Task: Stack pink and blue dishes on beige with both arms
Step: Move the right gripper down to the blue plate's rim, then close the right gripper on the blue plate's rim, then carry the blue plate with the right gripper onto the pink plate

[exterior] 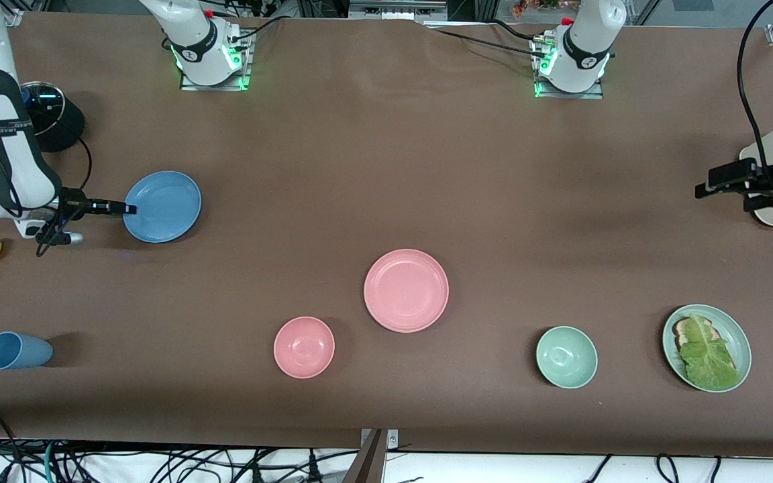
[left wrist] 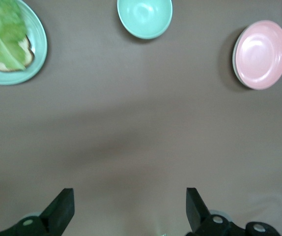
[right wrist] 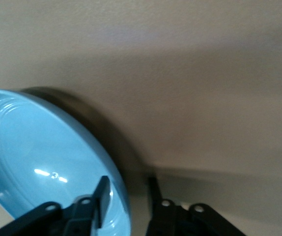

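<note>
Sky-blue matte round plate (exterior: pixel 163 206) lies toward the right arm's end of the table, the right gripper (exterior: pixel 129 208) at its rim. Left gripper (left wrist: pixel 129 209) hangs wide, waiting, with the pink matte round plate (left wrist: pixel 261 54) well apart. Right wrist view: one finger (right wrist: pixel 101 194) inside the rim, one outside, closing; a shallow bite might slip when lifted.

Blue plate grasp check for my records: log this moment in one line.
right gripper: closing on blue plate rim | left gripper: open, waiting | pink plate: untouched

White jointed arms, black collar bands, green-lit bases, red caps. Black cables trail along links. Right hand (exterior: pixel 128 208) slim, black; left hand (left wrist: pixel 130 209) black, pale screws.
</note>
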### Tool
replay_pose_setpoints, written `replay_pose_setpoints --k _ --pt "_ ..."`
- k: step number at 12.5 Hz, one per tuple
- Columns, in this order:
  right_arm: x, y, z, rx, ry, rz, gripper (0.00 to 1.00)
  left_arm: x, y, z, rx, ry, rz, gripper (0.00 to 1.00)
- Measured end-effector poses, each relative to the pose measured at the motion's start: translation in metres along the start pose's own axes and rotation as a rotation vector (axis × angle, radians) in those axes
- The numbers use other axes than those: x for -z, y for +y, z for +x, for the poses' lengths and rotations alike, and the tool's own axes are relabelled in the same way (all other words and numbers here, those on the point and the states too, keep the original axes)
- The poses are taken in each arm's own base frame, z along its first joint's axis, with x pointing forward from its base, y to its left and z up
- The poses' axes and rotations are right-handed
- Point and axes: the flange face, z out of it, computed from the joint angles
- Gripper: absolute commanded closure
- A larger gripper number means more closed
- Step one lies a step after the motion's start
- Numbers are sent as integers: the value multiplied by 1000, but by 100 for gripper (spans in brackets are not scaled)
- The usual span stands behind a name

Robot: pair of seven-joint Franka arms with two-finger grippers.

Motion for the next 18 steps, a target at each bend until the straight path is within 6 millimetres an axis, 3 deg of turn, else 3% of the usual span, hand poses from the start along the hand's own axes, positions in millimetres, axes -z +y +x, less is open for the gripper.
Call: replay_pose_setpoints --k 6,7,9,11,13,18 --pt "12 -7 8 27 -16 42 100 1 11 1 -20 -4 -2 0" --pt "17 -13 10 44 -40 64 100 3 17 0 -27 0 1 0" --pt "47 -48 27 121 -92 118 100 7 41 -1 -11 -4 45 0" --pt "76 -100 51 216 -86 117 100 12 71 -3 37 0 91 0" --pt "82 -165 70 227 -86 83 100 19 86 -8 69 14 122 0" --pt "60 -374 91 41 2 -26 100 38 68 -22 115 48 119 0"
